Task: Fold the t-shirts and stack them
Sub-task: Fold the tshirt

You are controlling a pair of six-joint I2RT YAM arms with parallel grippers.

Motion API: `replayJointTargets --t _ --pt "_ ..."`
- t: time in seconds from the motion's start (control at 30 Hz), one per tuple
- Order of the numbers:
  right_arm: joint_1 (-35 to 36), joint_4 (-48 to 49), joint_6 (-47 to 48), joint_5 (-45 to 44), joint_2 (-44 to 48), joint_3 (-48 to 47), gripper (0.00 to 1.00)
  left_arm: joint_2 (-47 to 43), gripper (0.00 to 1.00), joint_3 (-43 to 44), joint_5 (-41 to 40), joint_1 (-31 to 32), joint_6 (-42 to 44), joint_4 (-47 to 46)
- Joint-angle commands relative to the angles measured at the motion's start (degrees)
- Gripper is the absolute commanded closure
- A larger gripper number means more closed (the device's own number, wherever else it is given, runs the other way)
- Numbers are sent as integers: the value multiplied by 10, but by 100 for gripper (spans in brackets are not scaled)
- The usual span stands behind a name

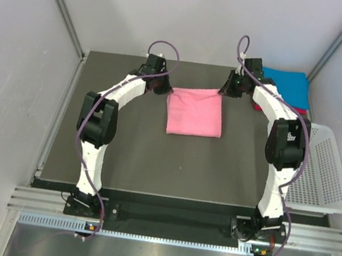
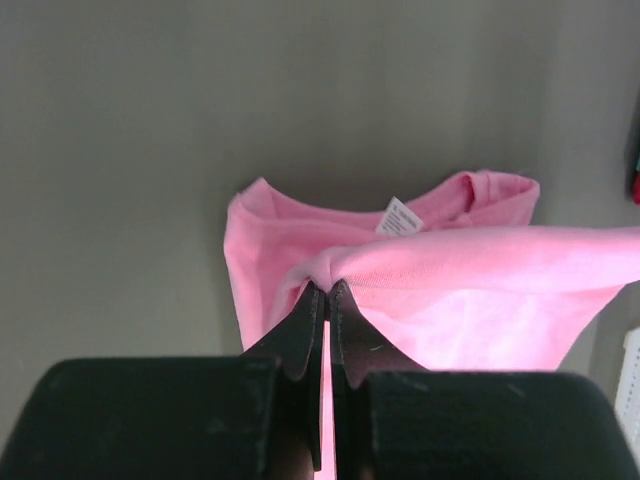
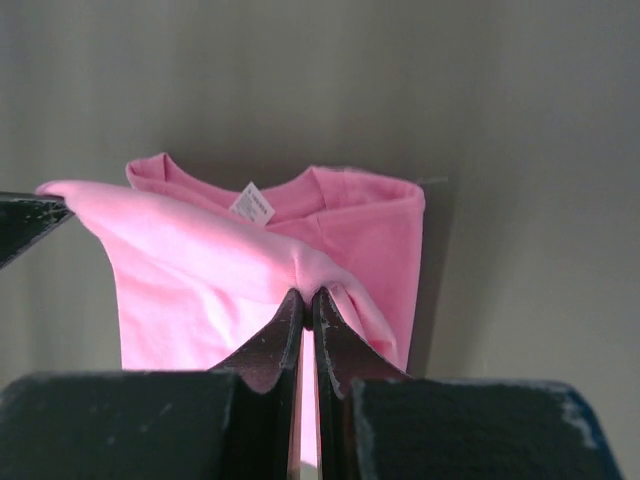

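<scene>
Both the left claw and right claw are clamped on a raised fold of the pink shirt, lying centred toward the far edge of the bench; judged light and limp, it is best pinched at its corners.

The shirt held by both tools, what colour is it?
The shirt is light pink, clearest from the top external view.
</scene>
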State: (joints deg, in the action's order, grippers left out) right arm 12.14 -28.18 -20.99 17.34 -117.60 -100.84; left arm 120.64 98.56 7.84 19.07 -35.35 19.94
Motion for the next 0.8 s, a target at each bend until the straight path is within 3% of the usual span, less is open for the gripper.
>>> replayJointTargets --t 0.0,0.23,0.5,0.6,0.63,0.73,0.77 --pt "-11 52 9 36 -32 -57 100 24 100 42 3 -11 10 -51" --pt "-12 135 8 62 -97 -74 100 81 100 83 -35 -17 31 -61" --pt "-12 195 1 67 -128 -79 100 79 100 94 -92 -18 29 -44" --pt "-13 190 -3 69 -149 -101 88 105 100 116 -93 -29 30 -21" --pt "-13 177 1 68 -154 -109 81 113 100 120 -98 -33 30 -14" --pt "-19 127 17 67 -149 -132 70 109 81 124 -106 -41 35 -3" --pt "-19 120 22 67 -141 -127 66 106 79 127 -106 -42 41 -1"
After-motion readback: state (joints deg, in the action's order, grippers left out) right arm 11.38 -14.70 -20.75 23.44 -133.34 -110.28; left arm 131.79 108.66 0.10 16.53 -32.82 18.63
